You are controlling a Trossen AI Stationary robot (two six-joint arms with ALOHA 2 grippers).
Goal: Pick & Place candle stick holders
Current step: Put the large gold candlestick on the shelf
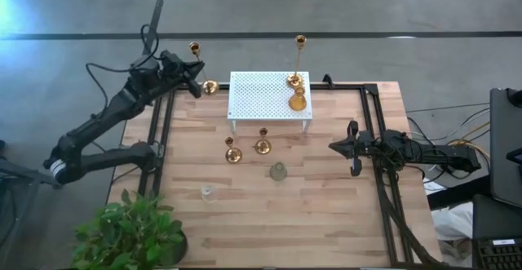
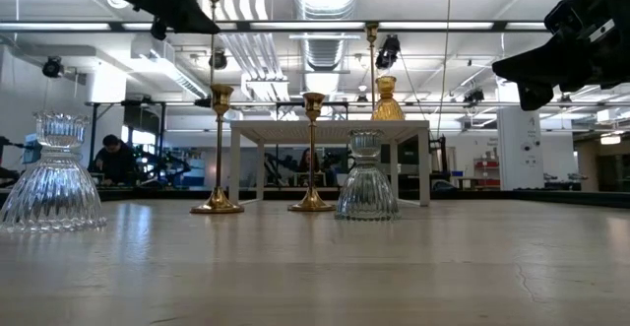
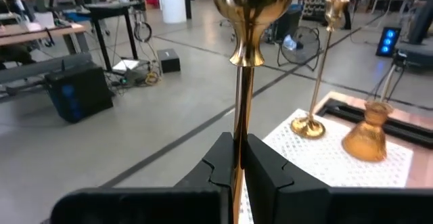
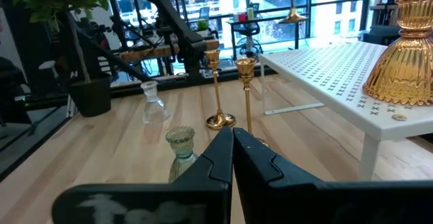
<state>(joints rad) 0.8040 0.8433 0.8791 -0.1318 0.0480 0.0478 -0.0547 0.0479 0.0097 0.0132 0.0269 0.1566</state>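
Left gripper (image 3: 238, 158): we see it clamped on a tall brass stick (image 1: 196, 51), at 11 o'clock off the table (image 1: 342, 213).
Right gripper (image 1: 352, 148): closed, empty, at 3 o'clock.
Second tall stick (image 1: 298, 58): on the white stand (image 1: 261, 99), beside the amber holder (image 1: 298, 101).

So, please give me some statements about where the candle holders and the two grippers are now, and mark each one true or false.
1. The left gripper is shut on a tall brass candlestick. True.
2. The amber glass holder stands on the bare wood of the table. False: it stands on the white perforated stand, beside the other tall brass candlestick.
3. The right gripper holds the grey-green glass holder. False: it is shut and empty, above the table's right side.
4. Two short brass candlesticks stand side by side on the table in front of the stand. True.
5. The clear glass holder lies tipped over. False: it stands upright near the potted plant.
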